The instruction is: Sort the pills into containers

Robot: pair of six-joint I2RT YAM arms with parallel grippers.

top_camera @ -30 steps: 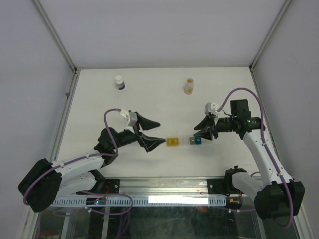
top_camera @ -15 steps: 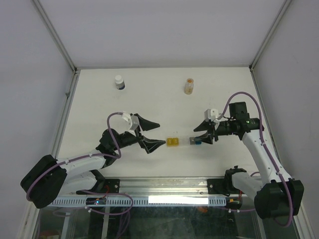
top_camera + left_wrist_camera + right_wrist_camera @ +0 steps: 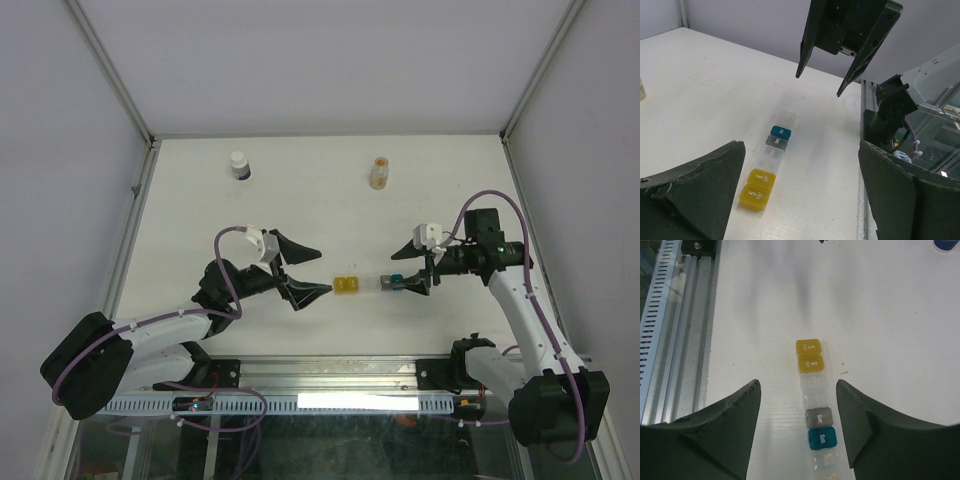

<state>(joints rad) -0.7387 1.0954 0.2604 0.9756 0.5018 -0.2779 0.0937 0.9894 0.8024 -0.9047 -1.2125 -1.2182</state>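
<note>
Containers, two small yellow translucent plastic pill-box compartments (image 3: 346,285) and a teal translucent compartment (image 3: 396,282) joined by a clear section, lie as one strip on the white table (image 3: 300,200). Seen from overhead, the strip's long axis runs 9 to 3 o'clock, with the yellow end at 9. The right gripper (image 3: 405,272) hangs over the teal end, jaws parted and held well above the strip. The left gripper (image 3: 323,270), spread wide and empty, has the yellow end just beside it at 3 o'clock. By my judgement the right arm is nearer the teal end and the left arm nearer the yellow.
</note>
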